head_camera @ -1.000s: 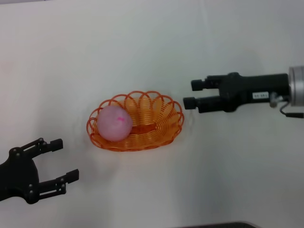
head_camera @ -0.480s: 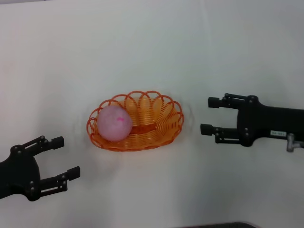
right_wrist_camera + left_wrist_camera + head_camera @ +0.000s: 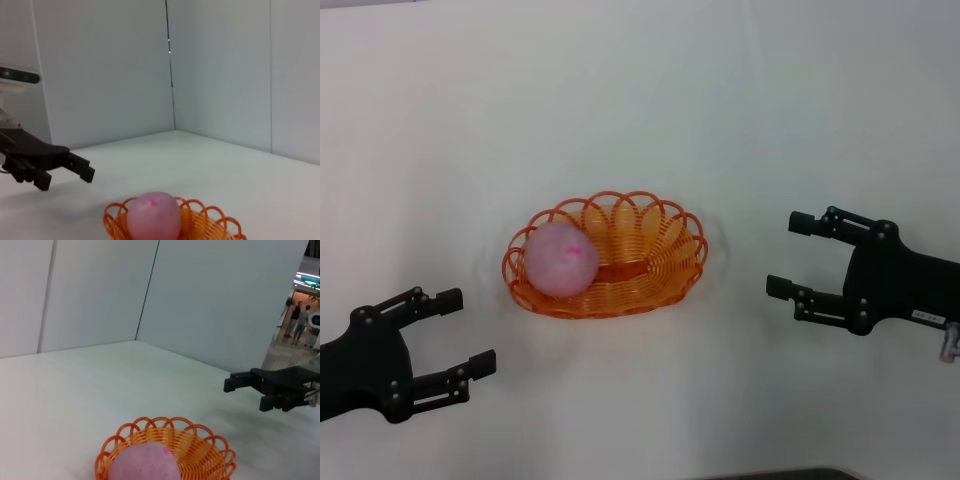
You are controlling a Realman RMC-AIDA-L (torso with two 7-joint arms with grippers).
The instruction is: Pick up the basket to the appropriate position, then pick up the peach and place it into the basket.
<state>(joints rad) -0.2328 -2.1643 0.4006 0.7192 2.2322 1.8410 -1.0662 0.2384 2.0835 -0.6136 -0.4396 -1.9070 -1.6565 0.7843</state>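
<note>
The orange wire basket [image 3: 650,255] rests on the white table [image 3: 640,110] in the middle of the head view. The pink peach [image 3: 560,259] lies inside it, at its left end. Both also show in the left wrist view, basket [image 3: 210,457] and peach [image 3: 144,465], and in the right wrist view, basket [image 3: 207,225] and peach [image 3: 153,216]. My left gripper [image 3: 468,331] is open at the lower left, apart from the basket. My right gripper [image 3: 792,256] is open to the right of the basket, holding nothing.
White walls [image 3: 100,290] stand behind the table in the wrist views. The right gripper [image 3: 235,384] shows far off in the left wrist view, and the left gripper [image 3: 85,170] in the right wrist view.
My right gripper has drawn back to the right and toward the table's near edge, away from the basket. The left gripper has barely shifted. Basket and peach stay put.
</note>
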